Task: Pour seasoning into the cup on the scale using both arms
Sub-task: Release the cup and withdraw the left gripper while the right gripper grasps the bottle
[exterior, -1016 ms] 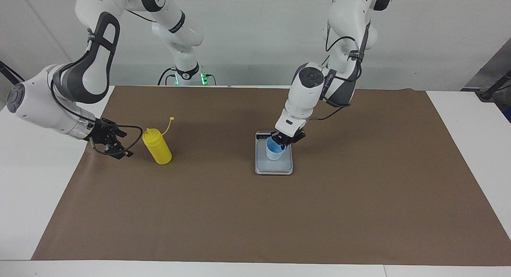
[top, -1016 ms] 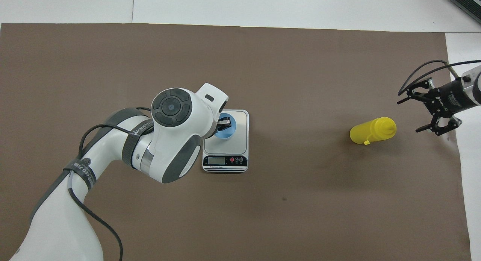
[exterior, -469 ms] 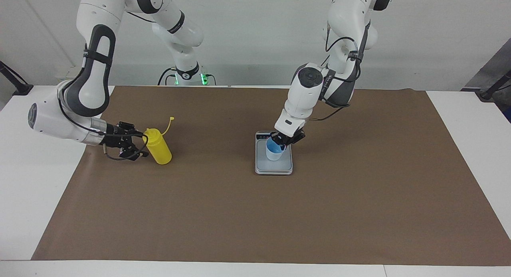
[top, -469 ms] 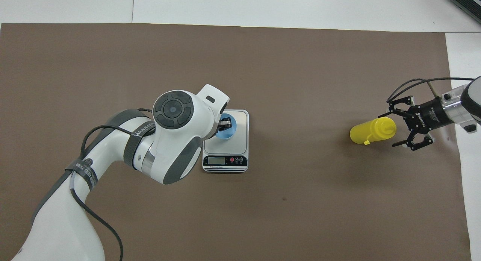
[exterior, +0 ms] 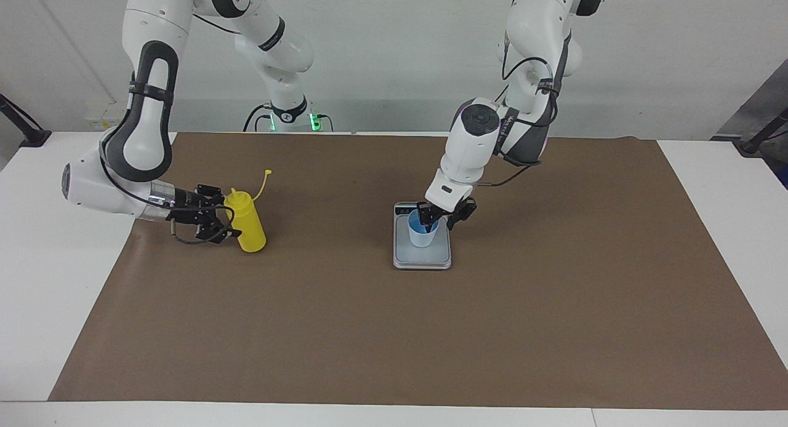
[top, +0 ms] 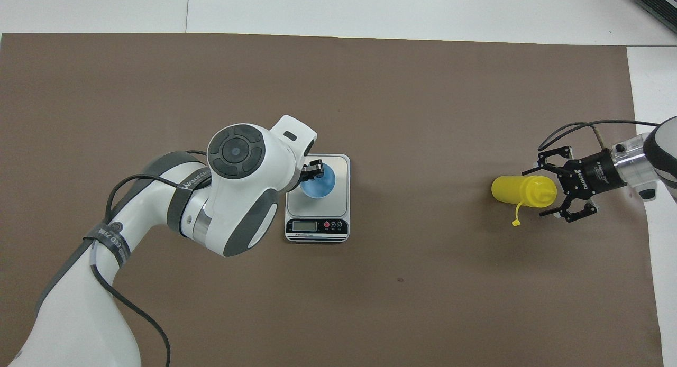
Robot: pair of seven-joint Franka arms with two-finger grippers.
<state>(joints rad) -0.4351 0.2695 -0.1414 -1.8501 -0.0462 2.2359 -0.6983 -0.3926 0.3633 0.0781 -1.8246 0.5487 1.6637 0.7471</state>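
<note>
The yellow seasoning bottle (exterior: 249,227) stands on the brown mat toward the right arm's end, its cap strap sticking up; it also shows in the overhead view (top: 513,189). My right gripper (exterior: 221,213) (top: 537,193) is open, level with the bottle's upper part, one finger on each side. The light-blue cup (exterior: 422,236) (top: 319,186) stands upright on the silver scale (exterior: 425,258) (top: 338,171). My left gripper (exterior: 441,221) (top: 312,172) is open at the cup's rim, one finger inside and one outside.
A brown mat (exterior: 394,328) covers most of the white table (exterior: 37,279). The scale's display strip (top: 317,227) faces the robots. A small arm base with green lights (exterior: 294,120) stands at the robots' edge of the table.
My right gripper has moved in from beside the bottle to straddle its top, and the bottle has shifted slightly. My left gripper has opened on the cup, which now stands upright.
</note>
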